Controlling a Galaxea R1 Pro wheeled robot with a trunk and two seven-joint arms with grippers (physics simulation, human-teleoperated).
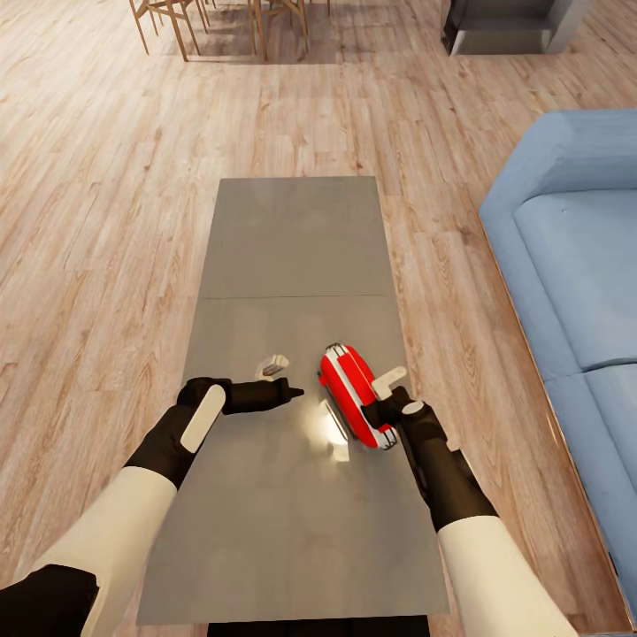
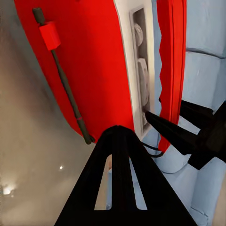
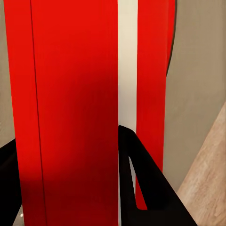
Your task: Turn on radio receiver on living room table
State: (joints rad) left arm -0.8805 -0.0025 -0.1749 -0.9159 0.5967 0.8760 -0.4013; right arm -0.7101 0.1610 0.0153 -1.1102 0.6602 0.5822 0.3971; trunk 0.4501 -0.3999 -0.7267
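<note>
Grey counter (image 1: 296, 239): glossy top, one seam running across it, long and low, reaching away from the robot.
Floor (image 1: 106, 177): light wood planks all round the counter.
Sofa (image 1: 575, 257): light blue, just beside the counter's right side.
Far end: wooden chair legs (image 1: 177, 22) and a dark grey unit (image 1: 513, 22).
Radio receiver (image 1: 356, 395): bright red with a white band, up on its edge on the counter's near right part.
Right claw (image 1: 382, 412): clamped around the radio, a finger on each side.
Left claw (image 1: 287, 390): fingertips together, pointing at the radio, just short of it.
</note>
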